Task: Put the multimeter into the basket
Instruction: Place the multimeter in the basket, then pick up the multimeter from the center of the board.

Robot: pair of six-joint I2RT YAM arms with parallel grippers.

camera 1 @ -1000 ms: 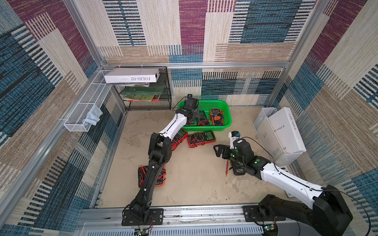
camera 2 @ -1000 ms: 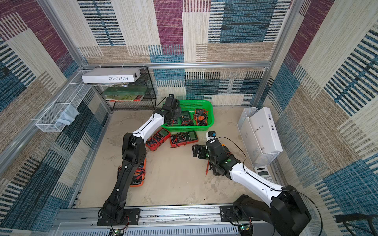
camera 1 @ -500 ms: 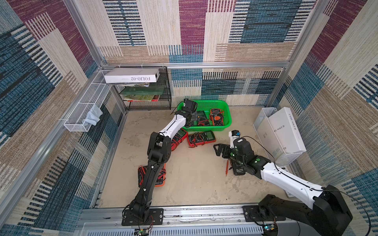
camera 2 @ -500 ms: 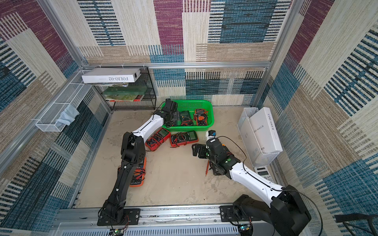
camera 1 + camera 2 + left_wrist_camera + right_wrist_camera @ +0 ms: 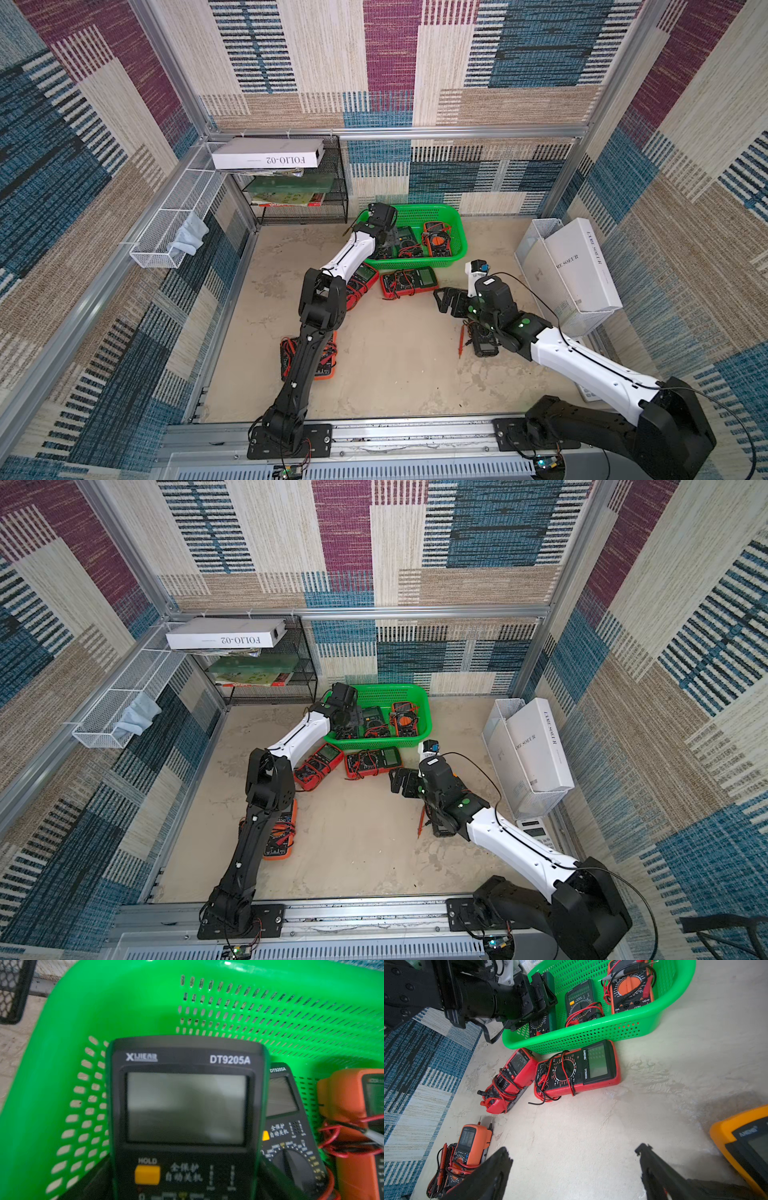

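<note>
**Left arm.** You have the left gripper (image 5: 348,720) down inside the basket (image 5: 415,262), at its end nearest the black mesh rack (image 5: 332,199). In the left wrist view, the multimeter (image 5: 185,1105), a dark green-edged DT9205A, sits between its fingers (image 5: 89,1184), screen up. The top edge is close to the perforated end wall. The view is blurred low down, so you cannot tell whether the claw is clamped on the case or has let go.

**Multimeter position.** It is within the basket rim. The right wrist view shows its dial end (image 5: 539,1022) low against the front wall. Whether it rests flat on the basket floor cannot be told.

**Basket contents.** A second dark green meter (image 5: 580,999) lies just beside it, with red and black leads bunched on its lower half. An orange meter (image 5: 631,987) lies beyond that, toward the far end.

**Right arm.** Your right gripper (image 5: 571,1163) hangs over bare table (image 5: 591,1126), jaws spread wide and holding nothing. A yellow-cased meter (image 5: 745,1147) lies close by its one side.

**Table.** Two red meters lie just outside the basket's front wall:
- A large one (image 5: 579,1072) is wrapped in leads.
- A slimmer one (image 5: 510,1078) lies beside it at an angle.

An orange meter (image 5: 469,1147) with a coil of leads lies nearer the left arm's base, well apart from the basket.
</note>
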